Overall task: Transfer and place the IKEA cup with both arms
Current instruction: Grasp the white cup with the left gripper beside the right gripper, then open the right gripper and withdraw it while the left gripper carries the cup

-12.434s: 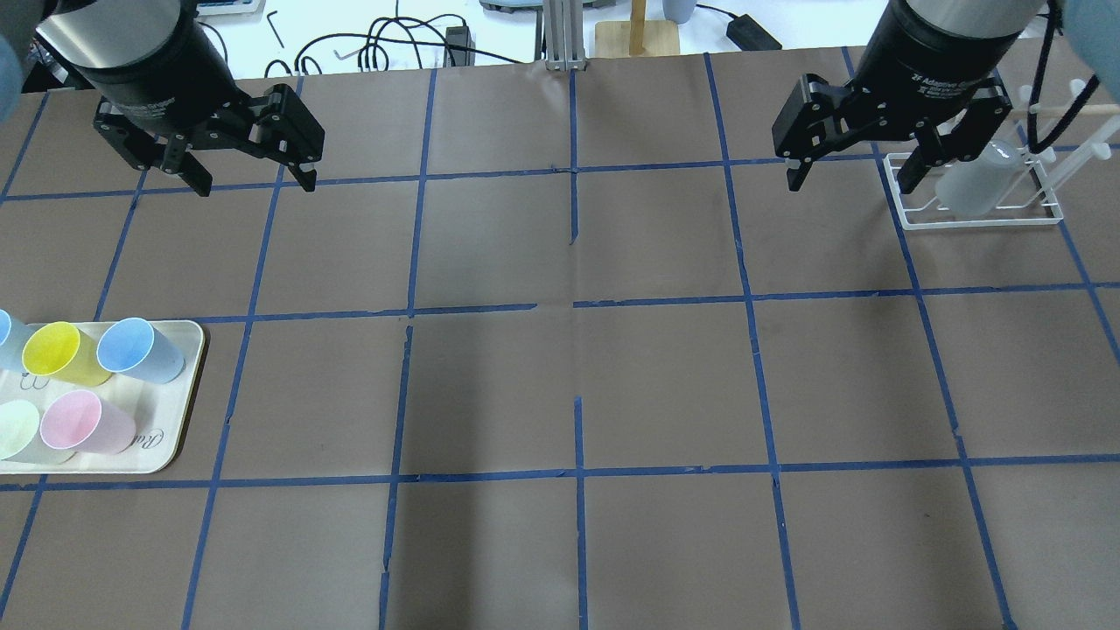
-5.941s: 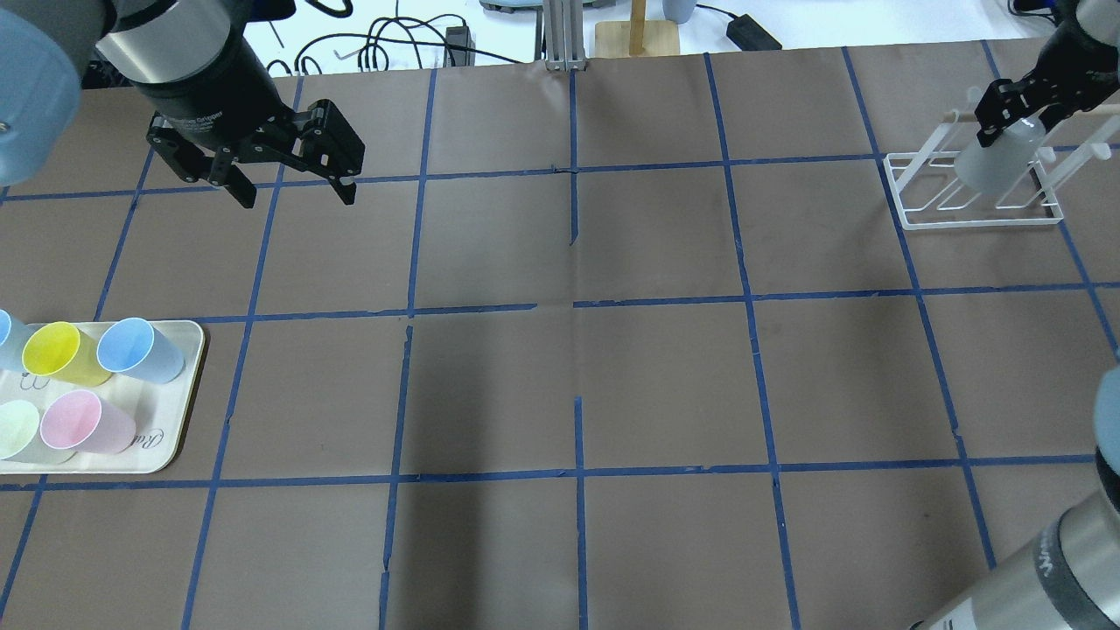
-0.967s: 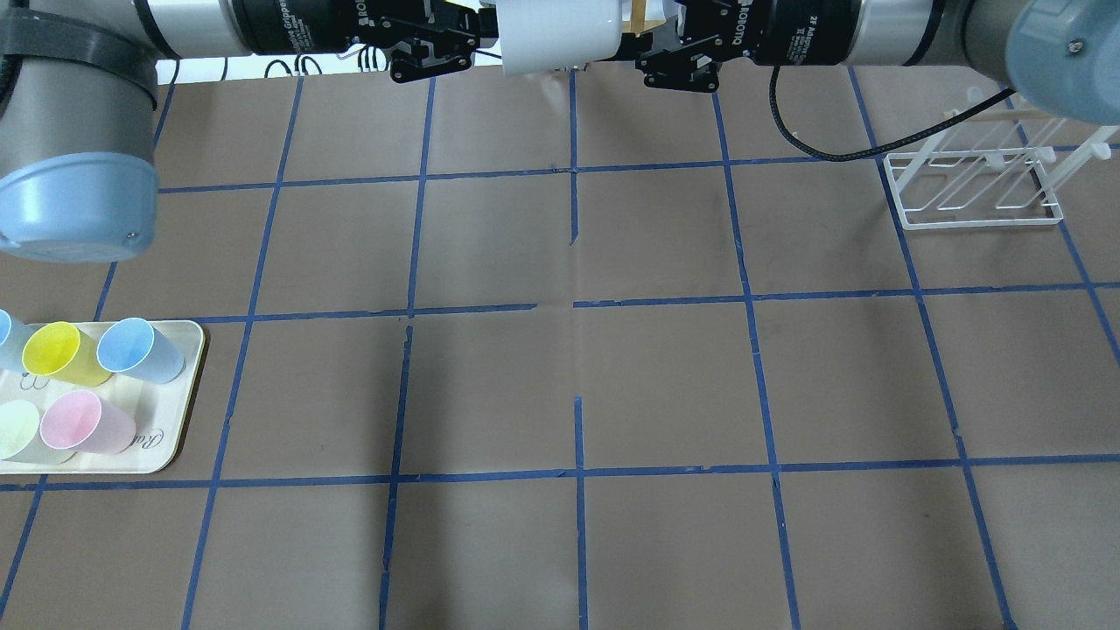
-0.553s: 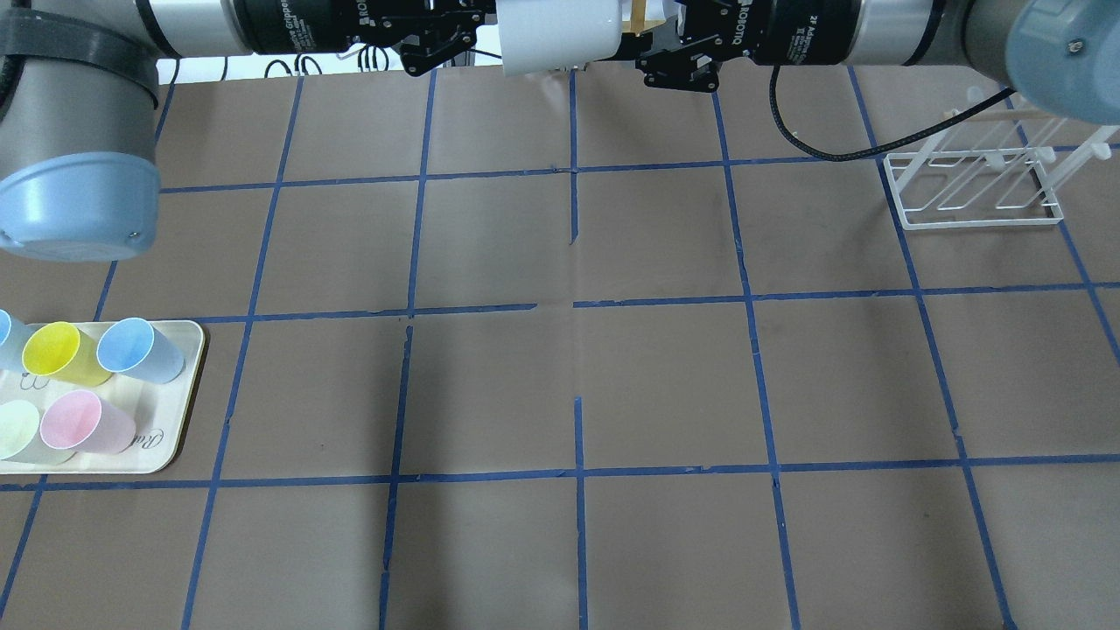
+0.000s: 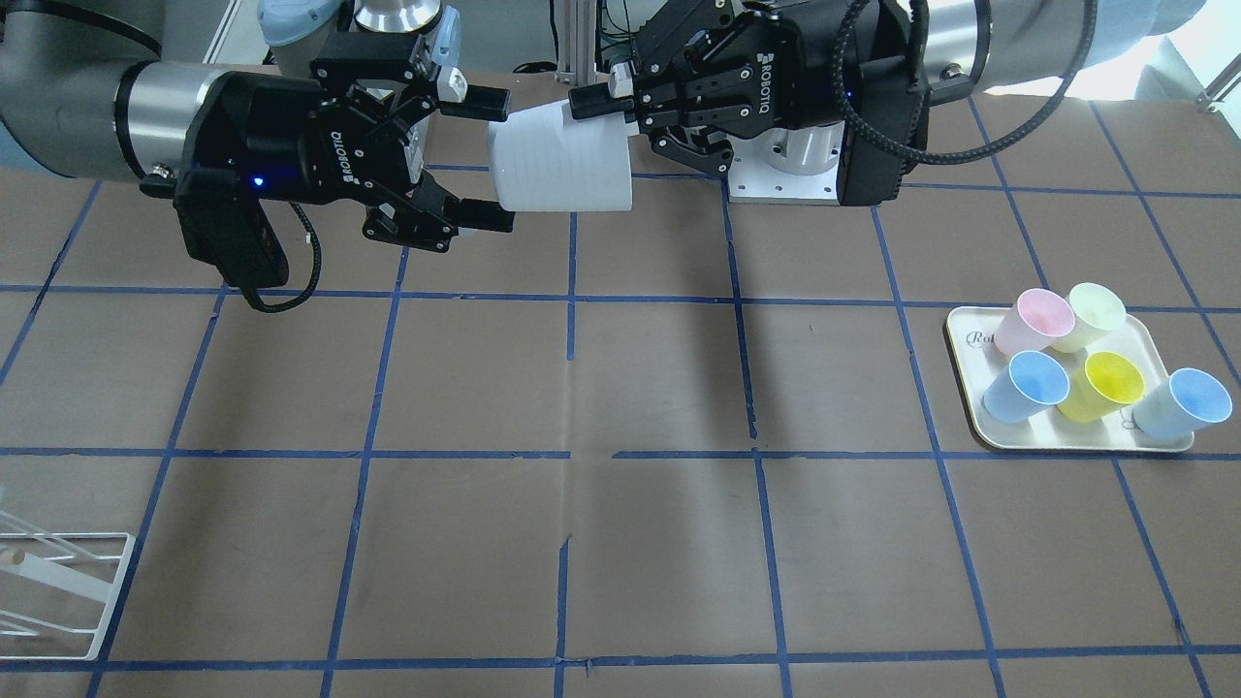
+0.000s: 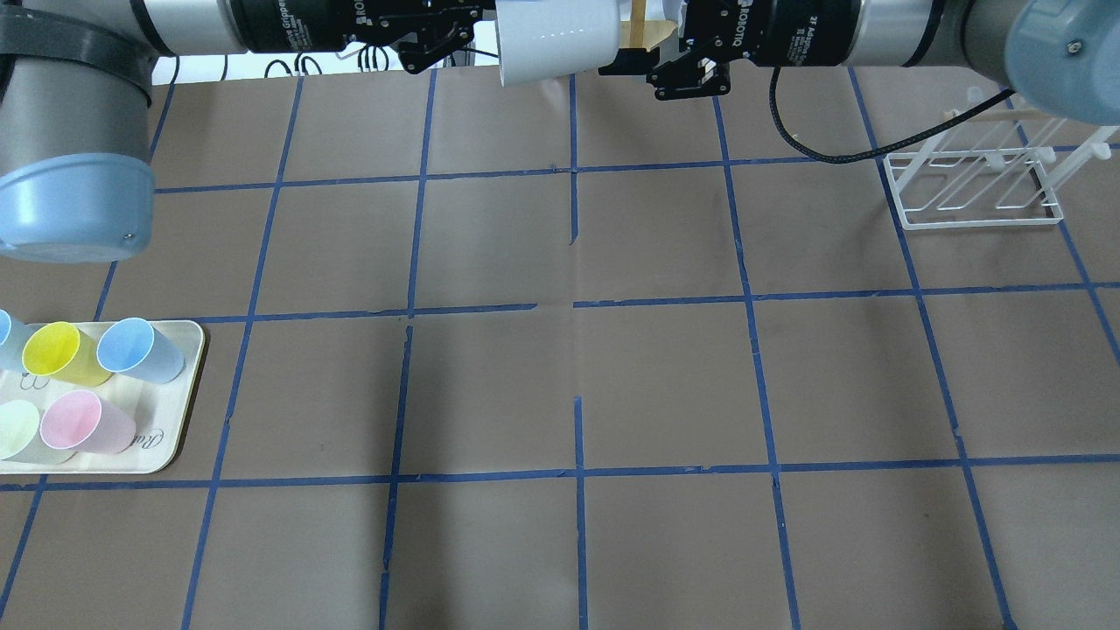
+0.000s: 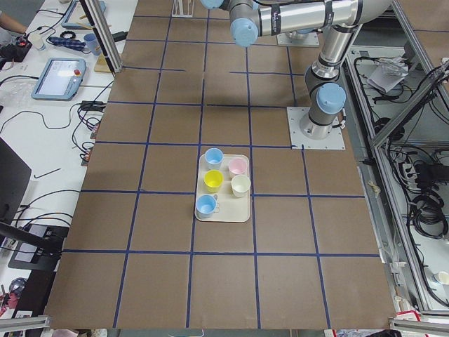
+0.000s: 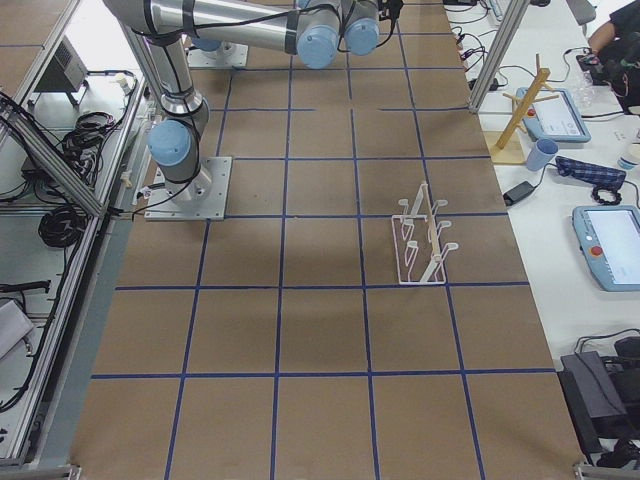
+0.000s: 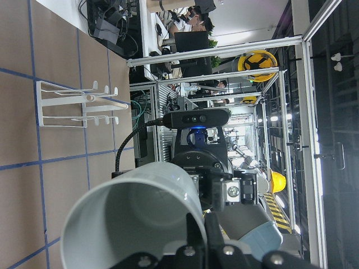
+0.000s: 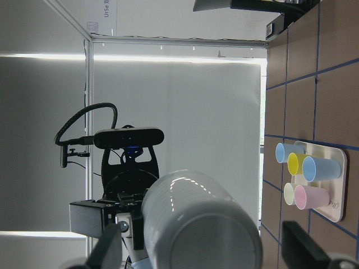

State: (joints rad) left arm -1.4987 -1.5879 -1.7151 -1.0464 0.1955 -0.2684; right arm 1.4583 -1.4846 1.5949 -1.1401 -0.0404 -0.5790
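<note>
The pale grey IKEA cup [image 5: 562, 160] lies on its side in the air high over the middle of the table, between both grippers. It also shows in the overhead view [image 6: 551, 35]. My left gripper [image 5: 606, 105] is shut on the cup's rim wall; in the left wrist view a finger [image 9: 208, 238] presses on the rim of the cup [image 9: 134, 218]. My right gripper [image 5: 490, 155] is open, its fingers spread on either side of the cup's base without touching. The right wrist view shows the cup's base [image 10: 196, 224] between the parted fingers.
A cream tray [image 6: 188, 394] with several coloured cups sits at the table's left end [image 5: 960, 359]. A white wire rack [image 6: 971, 188] stands at the right end, without a cup on it. Blue tape lines grid the brown table.
The right gripper took the cup off the rack and brought it to the left one. In the last second the left gripper shut on the rim and the right gripper opened.
</note>
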